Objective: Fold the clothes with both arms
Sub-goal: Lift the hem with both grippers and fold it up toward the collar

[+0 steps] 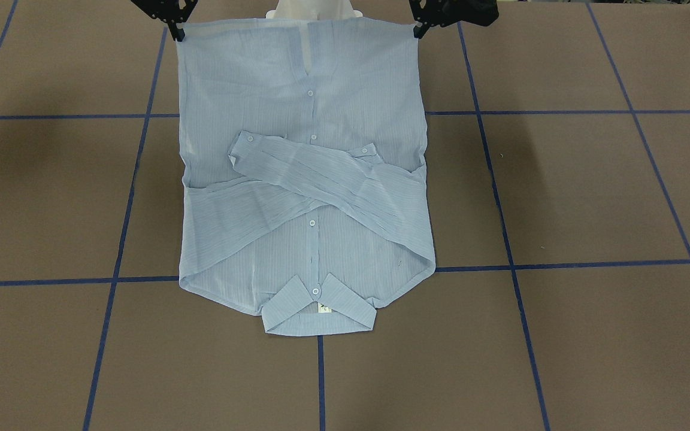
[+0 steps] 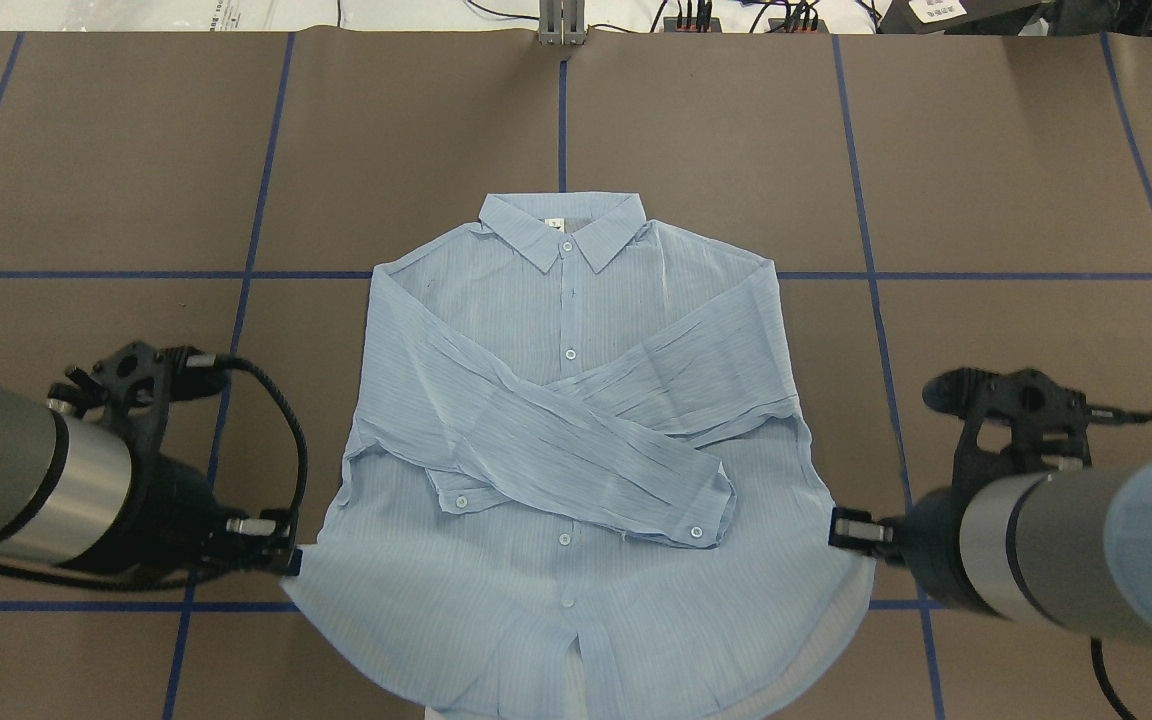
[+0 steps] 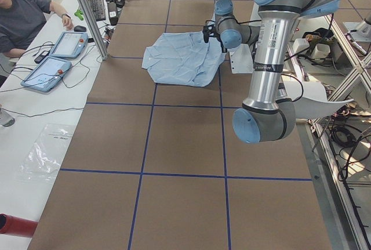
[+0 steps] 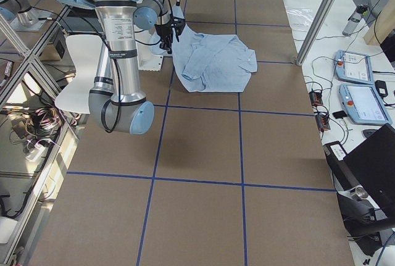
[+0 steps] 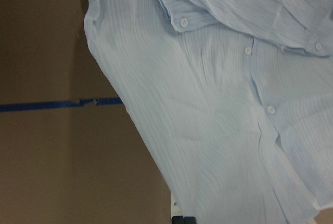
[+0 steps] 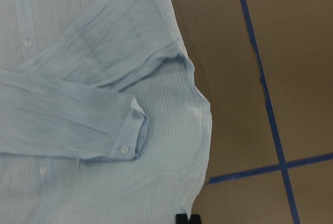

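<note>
A thin, light blue, finely striped long-sleeved button-up shirt [image 2: 576, 330] lies front-up in the middle of the brown paper-covered tabletop [image 2: 86, 150], which is crossed by dark blue tape lines [image 2: 86, 272]. In the overhead view its collar [image 2: 561, 232] points to the top of the frame and its hem runs down to the bottom edge. In the front-facing view this is turned round, with the collar low in the centre and the hem along the top. Both sleeves are folded inward and cross over the chest. The upper sleeve ends in a buttoned cuff [image 2: 706, 520] right of the button row, and the lower sleeve's cuff [image 2: 456, 497] shows left of it.

The black two-finger left pincer [image 2: 291, 560], at the lower left of the overhead view, is closed narrowly on the hem corner there. The black right pincer [image 2: 836, 530], at the lower right, is pinched on the opposite hem corner. In the front-facing view the hem runs straight and taut between the two, from top left to top right. Each wrist view shows only a black fingertip at its bottom edge, with the fabric against it.

A person in a dark grey top [image 3: 23, 18] sits at the upper left of the left-side view.
</note>
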Controlling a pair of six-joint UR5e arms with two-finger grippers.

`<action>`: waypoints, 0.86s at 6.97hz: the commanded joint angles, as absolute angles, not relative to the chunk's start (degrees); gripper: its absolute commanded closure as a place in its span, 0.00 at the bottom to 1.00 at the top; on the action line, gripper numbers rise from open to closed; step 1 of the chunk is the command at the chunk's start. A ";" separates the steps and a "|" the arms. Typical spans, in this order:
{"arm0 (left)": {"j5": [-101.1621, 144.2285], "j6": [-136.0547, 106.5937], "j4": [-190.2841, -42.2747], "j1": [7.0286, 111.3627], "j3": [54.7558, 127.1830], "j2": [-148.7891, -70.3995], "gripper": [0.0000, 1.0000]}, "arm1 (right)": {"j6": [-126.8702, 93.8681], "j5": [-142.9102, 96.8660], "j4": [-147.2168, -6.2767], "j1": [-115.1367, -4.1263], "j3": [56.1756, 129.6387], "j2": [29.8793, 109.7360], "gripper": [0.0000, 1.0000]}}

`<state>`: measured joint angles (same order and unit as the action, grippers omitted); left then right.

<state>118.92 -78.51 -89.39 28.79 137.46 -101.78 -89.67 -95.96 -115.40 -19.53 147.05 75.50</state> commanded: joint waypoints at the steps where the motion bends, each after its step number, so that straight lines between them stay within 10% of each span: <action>1: 115.86 -78.49 -89.30 36.89 131.86 -106.68 1.00 | -84.04 -100.10 -114.97 -33.26 136.38 66.40 1.00; 6: 104.42 -78.05 -95.49 39.11 108.33 -117.94 1.00 | -79.89 -99.41 -92.78 -39.99 105.79 60.47 1.00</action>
